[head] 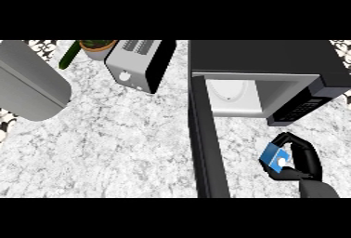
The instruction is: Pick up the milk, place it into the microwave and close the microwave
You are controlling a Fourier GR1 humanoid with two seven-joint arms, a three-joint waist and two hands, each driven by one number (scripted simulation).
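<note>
A small blue and white milk carton (276,157) is held in my right hand (305,160), whose fingers and thumb curl round it, in front of the microwave at the lower right. The black microwave (267,58) stands at the back right with its white cavity (237,95) showing. Its door (208,139) is swung open and juts toward the front edge, just left of my hand. The control panel (302,108) lies directly beyond the carton. My left hand does not show.
A silver toaster (140,62) sits at the back centre, a potted plant (96,46) to the left of it. A large grey rounded object (31,83) occupies the left. The marble counter (116,148) spreads left of the open door.
</note>
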